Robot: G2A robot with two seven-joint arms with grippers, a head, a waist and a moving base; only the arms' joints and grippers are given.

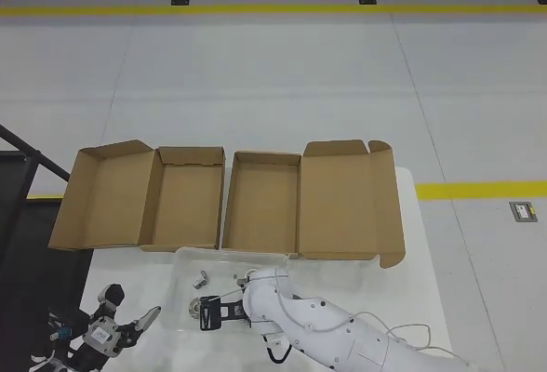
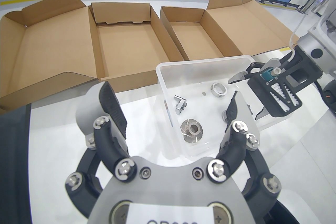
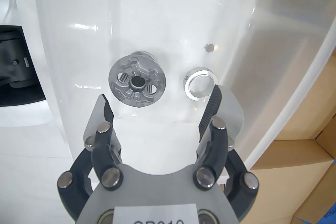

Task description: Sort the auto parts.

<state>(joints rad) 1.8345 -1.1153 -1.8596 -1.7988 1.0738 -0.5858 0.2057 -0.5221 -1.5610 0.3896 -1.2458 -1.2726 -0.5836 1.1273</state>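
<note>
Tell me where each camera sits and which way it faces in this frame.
Top view: above the arms, looking down at two open cardboard boxes, the clear tray, the left gripper and right gripper.
Left wrist view: low beside the tray, facing across it toward the boxes; own open gripper in front, right gripper beyond.
Right wrist view: above the tray, looking down into it; own open gripper.
Shared: both wrist views show the silver ring in the tray.

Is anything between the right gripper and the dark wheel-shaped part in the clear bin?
Nothing visible. The open right gripper hangs over the clear bin; the dark wheel-shaped part lies bare before it, the silver ring apart beside it.
</note>
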